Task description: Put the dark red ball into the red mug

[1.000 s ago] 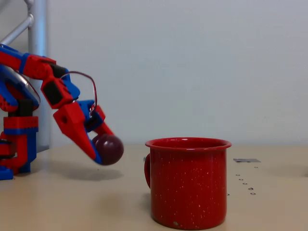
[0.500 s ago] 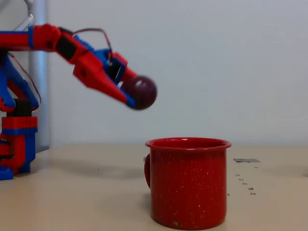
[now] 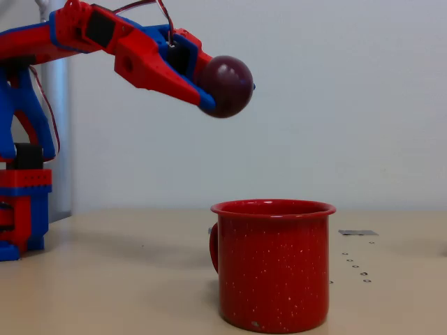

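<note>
The red mug (image 3: pixel 274 265) stands upright on the beige table in the foreground of the fixed view, bright red with fine white speckles, its small handle turned to the left. High above it and a little to its left hangs the dark red ball (image 3: pixel 227 86), a glossy maroon sphere. My red and blue gripper (image 3: pixel 215 89) is shut on the ball, reaching in from the upper left with its fingers pointing right and slightly down. The ball hangs well above the mug's rim, over its left edge.
The arm's red and blue base (image 3: pixel 24 209) stands at the left edge beside a grey metal post (image 3: pixel 59 139). A small grey plate (image 3: pixel 357 232) and a row of small holes lie on the table right of the mug. A plain white wall is behind.
The gripper has lifted the ball from near table height up and to the right, from left of the mug to high above its left edge.
</note>
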Available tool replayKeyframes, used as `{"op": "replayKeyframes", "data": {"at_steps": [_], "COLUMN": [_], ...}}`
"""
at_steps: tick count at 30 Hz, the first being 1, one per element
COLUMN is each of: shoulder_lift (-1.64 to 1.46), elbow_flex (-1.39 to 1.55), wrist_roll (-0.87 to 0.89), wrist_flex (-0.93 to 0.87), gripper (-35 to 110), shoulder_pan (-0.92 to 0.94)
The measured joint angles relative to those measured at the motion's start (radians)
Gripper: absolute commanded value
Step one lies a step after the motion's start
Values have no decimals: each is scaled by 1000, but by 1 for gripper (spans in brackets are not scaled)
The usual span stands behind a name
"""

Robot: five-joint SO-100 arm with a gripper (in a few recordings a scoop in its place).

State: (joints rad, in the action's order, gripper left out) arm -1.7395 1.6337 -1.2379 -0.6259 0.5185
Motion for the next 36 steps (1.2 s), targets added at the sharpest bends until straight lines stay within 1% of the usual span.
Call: {"op": "replayKeyframes", "data": {"at_steps": [6,21,25,32,36], "shoulder_lift": [109,319,408,560,597], "elbow_flex": [-109,-146,-219,-334,-377], "wrist_roll": [-14,-64,-91,-91,-91], "wrist_flex": [2,129,129,242,247], "gripper": [16,15,16,18,22], "shoulder_pan": [46,97,114,118,118]}}
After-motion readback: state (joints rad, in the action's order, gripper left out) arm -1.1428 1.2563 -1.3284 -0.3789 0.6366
